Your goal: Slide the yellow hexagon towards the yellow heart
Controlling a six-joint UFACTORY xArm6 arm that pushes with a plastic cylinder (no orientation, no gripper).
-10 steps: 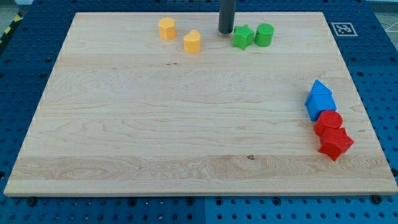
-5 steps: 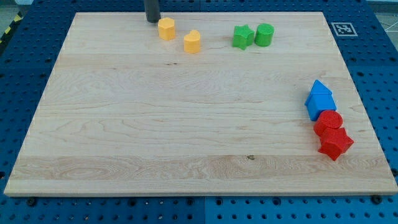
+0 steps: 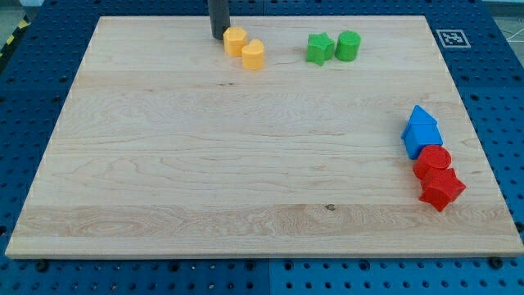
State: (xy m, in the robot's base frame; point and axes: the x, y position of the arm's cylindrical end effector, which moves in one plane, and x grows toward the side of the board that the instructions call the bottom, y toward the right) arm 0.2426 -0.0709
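Touching my tip (image 3: 219, 37): yellow hexagon (image 3: 235, 41)

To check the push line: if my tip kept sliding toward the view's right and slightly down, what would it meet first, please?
Your tip sits at the yellow hexagon's left side, so it meets that block first. The yellow heart lies just beyond it, apparently touching.

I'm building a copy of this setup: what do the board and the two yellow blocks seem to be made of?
The board looks like pale, unpainted wood: long grain lines and a small dark knot show, with a matte surface. The yellow hexagon and yellow heart look like moulded or printed plastic, going by their uniform saturated colour and smooth sides, though painted wood cannot be excluded. My tip sits at the hexagon's left.
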